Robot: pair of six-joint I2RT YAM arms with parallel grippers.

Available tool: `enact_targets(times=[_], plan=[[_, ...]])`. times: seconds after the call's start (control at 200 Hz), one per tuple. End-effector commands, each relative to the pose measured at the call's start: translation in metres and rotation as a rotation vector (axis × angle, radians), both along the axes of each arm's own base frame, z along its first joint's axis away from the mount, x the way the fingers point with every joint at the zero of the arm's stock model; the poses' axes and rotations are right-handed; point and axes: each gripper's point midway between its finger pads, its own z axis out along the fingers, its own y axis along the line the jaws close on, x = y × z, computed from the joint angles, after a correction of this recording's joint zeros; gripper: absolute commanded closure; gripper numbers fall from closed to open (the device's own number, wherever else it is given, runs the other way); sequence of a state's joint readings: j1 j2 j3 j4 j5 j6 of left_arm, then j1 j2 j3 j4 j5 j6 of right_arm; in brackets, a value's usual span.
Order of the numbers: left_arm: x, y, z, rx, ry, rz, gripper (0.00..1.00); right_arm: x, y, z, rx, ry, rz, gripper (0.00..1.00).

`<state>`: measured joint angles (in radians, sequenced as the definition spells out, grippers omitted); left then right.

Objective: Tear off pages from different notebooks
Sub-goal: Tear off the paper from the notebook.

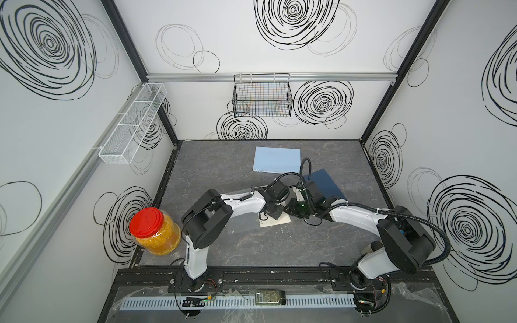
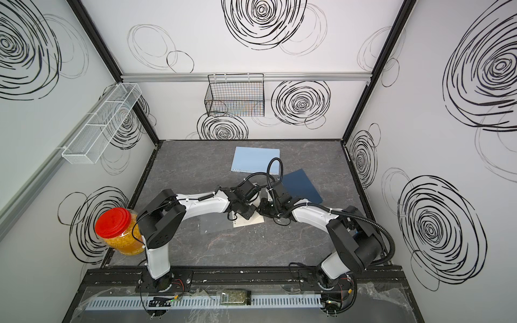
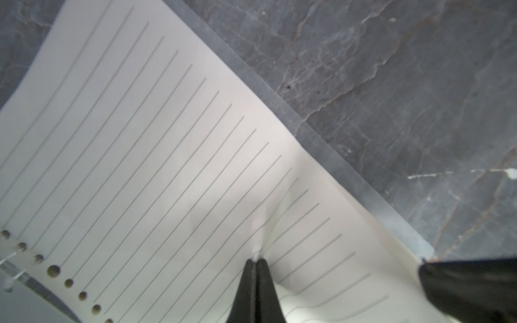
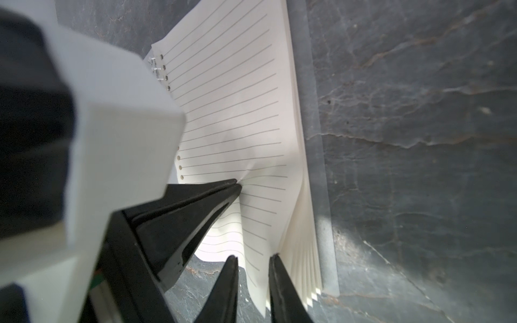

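The clear-covered notebook (image 1: 277,219) lies open mid-table, showing cream lined paper (image 3: 167,153) with punched holes along one edge. My left gripper (image 3: 256,260) is shut, its tips pressed down on the top page, which creases around them. In the right wrist view a corner of that page (image 4: 251,229) curls up between the fingers of my right gripper (image 4: 253,268), whose jaws stand apart without pinching it. Beside it the lower pages (image 4: 302,251) fan out. The light-blue notebook (image 1: 277,159) lies closed at the back. The navy notebook (image 1: 326,184) lies closed behind the right arm.
The notebook's clear cover (image 1: 240,223) lies flipped open under the left forearm. A red-lidded jar (image 1: 152,232) stands at the front left edge. A black wire basket (image 1: 263,96) and a white mesh shelf (image 1: 134,123) hang on the walls.
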<state>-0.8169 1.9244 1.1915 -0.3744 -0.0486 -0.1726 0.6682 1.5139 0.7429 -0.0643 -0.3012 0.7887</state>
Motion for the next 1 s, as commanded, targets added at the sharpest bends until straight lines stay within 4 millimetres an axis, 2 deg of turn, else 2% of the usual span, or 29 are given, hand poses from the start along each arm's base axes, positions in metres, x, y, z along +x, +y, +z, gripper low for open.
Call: enact_targets(times=[0.0,0.49,0.996], plan=[[-0.049,0.039,-0.063,0.172,0.216,-0.019,1.00,0.002,0.006,0.005,0.004,-0.006,0.008,0.76],[-0.052,0.039,-0.065,0.175,0.221,-0.024,1.00,-0.006,-0.003,-0.010,-0.028,0.040,-0.023,0.74],[-0.055,0.037,-0.067,0.180,0.226,-0.031,1.00,-0.004,-0.010,0.008,-0.084,-0.024,-0.042,0.66]])
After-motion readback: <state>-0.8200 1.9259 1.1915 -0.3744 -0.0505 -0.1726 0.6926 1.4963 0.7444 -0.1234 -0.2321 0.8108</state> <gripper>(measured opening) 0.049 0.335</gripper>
